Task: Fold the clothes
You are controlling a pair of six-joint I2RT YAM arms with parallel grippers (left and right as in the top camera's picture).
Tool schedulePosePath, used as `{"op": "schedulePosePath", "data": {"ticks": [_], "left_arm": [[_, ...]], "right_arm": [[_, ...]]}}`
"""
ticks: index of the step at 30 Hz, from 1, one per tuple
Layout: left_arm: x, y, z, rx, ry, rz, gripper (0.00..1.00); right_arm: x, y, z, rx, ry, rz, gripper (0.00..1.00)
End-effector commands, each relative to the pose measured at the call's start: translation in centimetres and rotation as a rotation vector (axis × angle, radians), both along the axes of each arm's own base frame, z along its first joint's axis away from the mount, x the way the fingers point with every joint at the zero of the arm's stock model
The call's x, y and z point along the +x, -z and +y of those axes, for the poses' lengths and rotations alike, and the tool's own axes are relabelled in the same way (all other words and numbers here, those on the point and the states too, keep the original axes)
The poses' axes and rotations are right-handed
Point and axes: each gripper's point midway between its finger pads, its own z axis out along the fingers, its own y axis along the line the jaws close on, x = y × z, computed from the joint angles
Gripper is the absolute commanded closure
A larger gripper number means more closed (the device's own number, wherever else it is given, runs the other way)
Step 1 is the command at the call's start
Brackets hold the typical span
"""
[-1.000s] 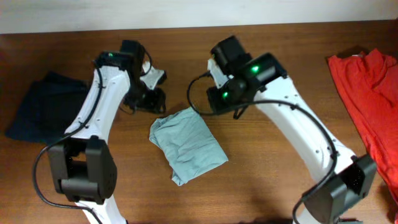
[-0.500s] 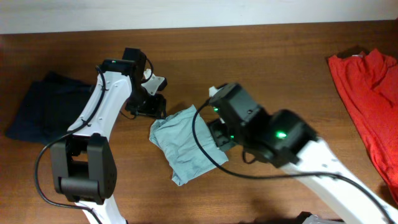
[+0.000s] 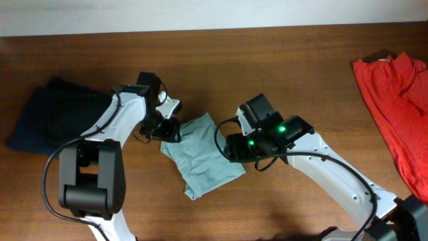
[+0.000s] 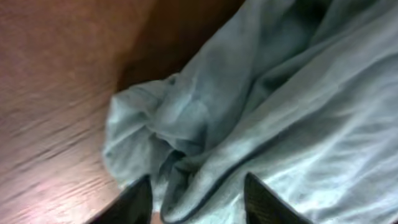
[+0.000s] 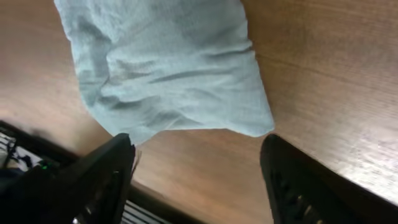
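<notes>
Worktop (image 3: pixel 301 80): garment (image 3: pixel 200 157) lies mid-worktop as a folded bundle.
Risk: a pull at the bunched far-left corner could catch several layers and drag the fold open.
Long axis diagonal, far-left to near-right.
Left gripper (image 4: pixel 198 183): jaws apart, straddling that corner.
Right gripper (image 5: pixel 198 146): jaws wide, empty, beside the right edge.

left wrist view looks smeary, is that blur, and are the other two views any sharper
Left wrist: yes, the wood table streaks with motion blur, the pale garment is soft, and the dark fingers at the bottom edge are out of focus. Right wrist: the garment's wrinkles read crisply, only the near fingers blur. Overhead: sharp and evenly lit.
</notes>
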Motion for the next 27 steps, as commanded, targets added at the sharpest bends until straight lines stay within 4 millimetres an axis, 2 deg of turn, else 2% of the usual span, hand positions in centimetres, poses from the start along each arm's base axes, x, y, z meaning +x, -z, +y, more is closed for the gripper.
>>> {"op": "schedulePosePath", "data": {"ticks": [1, 3, 4, 9, 13, 15, 17, 18, 23, 27], "left_arm": [[-0.9, 1.2, -0.1, -0.020, 0.014, 0.018, 0.76], [-0.7, 1.3, -0.1, -0.020, 0.014, 0.011, 0.94], [-0.6, 1.3, 0.0, -0.014, 0.014, 0.003, 1.00], [0.9, 1.5, 0.7, 0.005, 0.000, -0.055, 0.99], [2.0, 1.4, 0.9, 0.000, -0.009, -0.097, 0.99], [2.2, 1.4, 0.8, -0.002, -0.009, -0.105, 0.99], [2.2, 1.5, 1.0, 0.010, -0.009, -0.105, 0.99], [2.2, 1.5, 1.3, 0.024, -0.010, -0.106, 1.00], [2.1, 1.8, 2.4, 0.077, -0.018, -0.101, 1.00], [2.7, 1.6, 3.1, 0.079, -0.037, -0.116, 0.98]], "right_arm": [[-0.2, 1.1, 0.4, 0.017, 0.010, 0.059, 0.32], [-0.3, 2.6, 0.4, -0.006, 0.010, 0.099, 0.32], [-0.5, 3.2, 0.5, -0.011, 0.008, 0.122, 0.31], [-1.0, 6.9, 1.1, -0.017, -0.002, 0.239, 0.32], [-0.9, 9.7, 1.9, -0.007, 0.023, 0.313, 0.69], [-1.2, 11.4, 1.7, -0.025, 0.068, 0.369, 0.78], [-1.6, 12.5, 1.5, -0.021, 0.096, 0.431, 0.92], [-1.7, 12.7, 1.4, -0.011, 0.106, 0.458, 0.96], [-0.9, 13.1, -1.8, -0.023, 0.241, 0.537, 0.96], [-0.8, 13.1, -3.3, -0.046, 0.249, 0.538, 0.95]]}}
